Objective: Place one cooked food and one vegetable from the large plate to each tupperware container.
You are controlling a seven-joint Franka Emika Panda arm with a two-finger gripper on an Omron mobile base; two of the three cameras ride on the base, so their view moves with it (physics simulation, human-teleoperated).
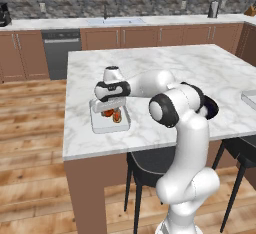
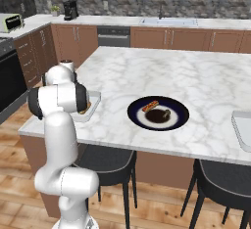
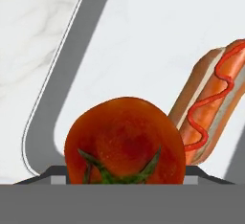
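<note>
My gripper reaches down into the left tupperware container near the island's front left corner. A red tomato with a green stem sits right between the jaws and hides the fingertips in the hand view. The jaws stand wide around it, not yet shut on it. Beside the tomato a hot dog with ketchup lies on the container's floor. The large plate lies mid-counter with another hot dog and a dark item on it. A second tupperware container lies at the right edge.
The marble island has bare room behind and to the right of the left container. Dark stools stand under the near edge. My own arm covers most of the left container in the right base view.
</note>
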